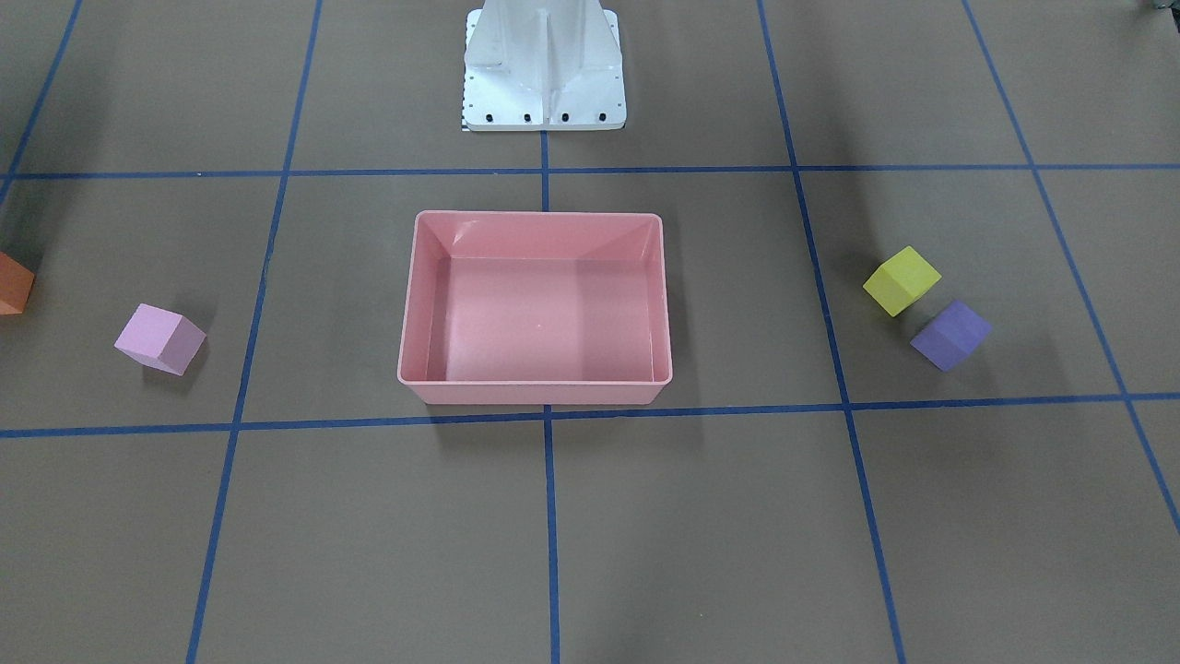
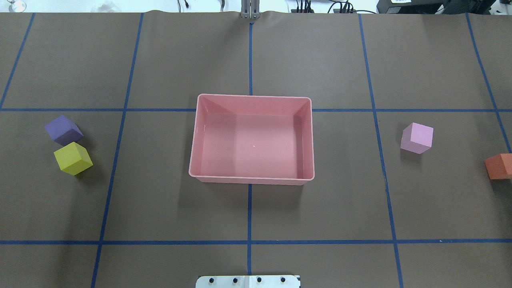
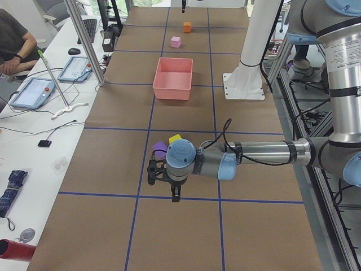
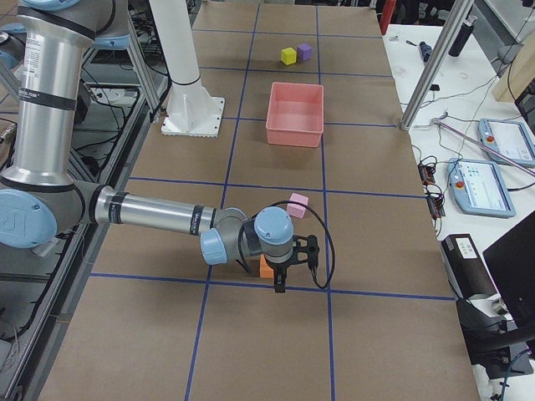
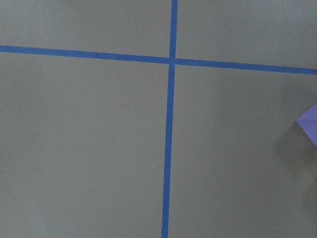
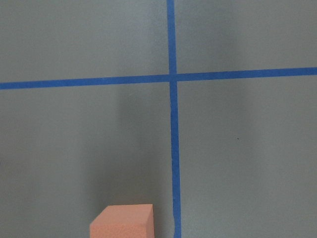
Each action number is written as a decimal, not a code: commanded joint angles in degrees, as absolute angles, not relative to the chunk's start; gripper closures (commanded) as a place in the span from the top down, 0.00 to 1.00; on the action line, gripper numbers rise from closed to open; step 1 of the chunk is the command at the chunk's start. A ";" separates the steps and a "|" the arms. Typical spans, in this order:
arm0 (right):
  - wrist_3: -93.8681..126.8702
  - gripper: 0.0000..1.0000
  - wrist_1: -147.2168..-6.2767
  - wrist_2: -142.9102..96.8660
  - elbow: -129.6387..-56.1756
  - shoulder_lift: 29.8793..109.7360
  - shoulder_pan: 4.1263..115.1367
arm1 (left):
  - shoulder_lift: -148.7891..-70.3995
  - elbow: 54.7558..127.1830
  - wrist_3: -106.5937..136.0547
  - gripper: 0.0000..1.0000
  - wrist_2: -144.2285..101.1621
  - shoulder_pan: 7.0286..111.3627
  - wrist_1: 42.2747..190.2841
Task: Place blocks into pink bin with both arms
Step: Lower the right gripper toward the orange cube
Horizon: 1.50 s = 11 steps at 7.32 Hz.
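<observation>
Four are lying outside the pink bin (image 2: 252, 96): purple block (image 2: 63, 129) just beside yellow block (image 2: 73, 158) on the robot's left, light pink block (image 2: 417, 138) and orange block (image 2: 499, 166) on its right. Only your side views are showing the left gripper (image 3: 163, 179) and right gripper (image 4: 292, 259); their fingers are parted.

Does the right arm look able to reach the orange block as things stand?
Probably yes: the right gripper hangs just beside the orange block, and nothing crowds it; the light pink block sits apart.
</observation>
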<state>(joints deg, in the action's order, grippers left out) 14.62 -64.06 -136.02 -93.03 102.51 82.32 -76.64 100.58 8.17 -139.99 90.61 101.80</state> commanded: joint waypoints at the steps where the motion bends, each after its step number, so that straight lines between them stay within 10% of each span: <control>1: 16.35 0.99 -60.39 -135.35 -92.99 103.54 76.75 | -76.64 100.63 8.17 1.00 -139.75 90.62 102.83; 11: 24.16 0.98 -59.94 -134.29 -89.65 100.99 70.14 | -75.68 100.72 8.00 1.00 -139.57 90.70 105.91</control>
